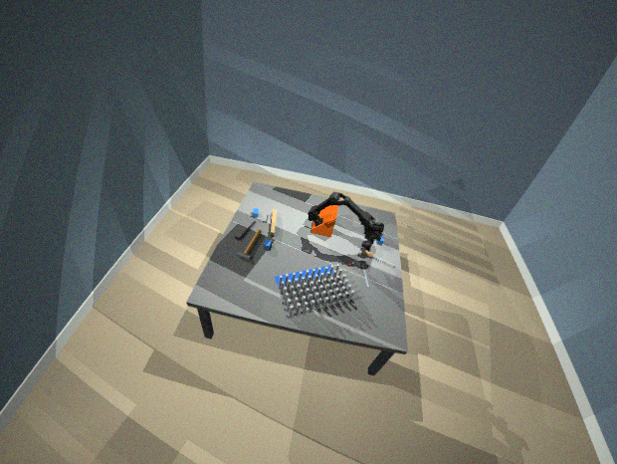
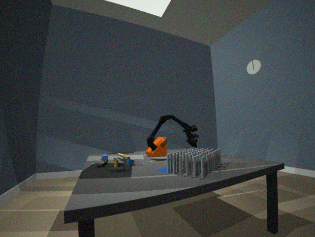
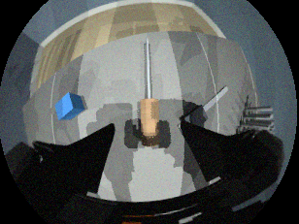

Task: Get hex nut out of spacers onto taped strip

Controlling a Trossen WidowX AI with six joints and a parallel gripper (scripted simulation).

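Note:
My gripper (image 1: pixel 366 250) (image 2: pixel 194 145) (image 3: pixel 149 125) is open and points down over a tool with a tan handle (image 3: pixel 149 112) (image 1: pixel 368 254) and a thin metal shaft. The handle lies centred between the spread fingertips in the wrist view, with nothing gripped. Another tool's pale rod (image 1: pixel 366 278) (image 3: pixel 215 99) lies beside it, its near end in shadow. The standing metal spacers (image 1: pixel 318 292) (image 2: pixel 187 164) (image 3: pixel 257 114) form a dense upright field. The blue taped strip (image 1: pixel 278 281) (image 2: pixel 162 170) runs along their robot-side edge. I cannot make out the nut.
A blue block (image 1: pixel 380 241) (image 3: pixel 68 108) lies near the tan-handled tool. Two more blocks, a hammer (image 1: pixel 252 242) (image 2: pixel 116 162), a yellow bar (image 1: pixel 273 221) (image 2: pixel 123 155) and a black bar (image 1: pixel 244 230) (image 2: pixel 102 164) lie on the other side. The orange base (image 1: pixel 323 225) (image 2: pixel 160 148) stands behind.

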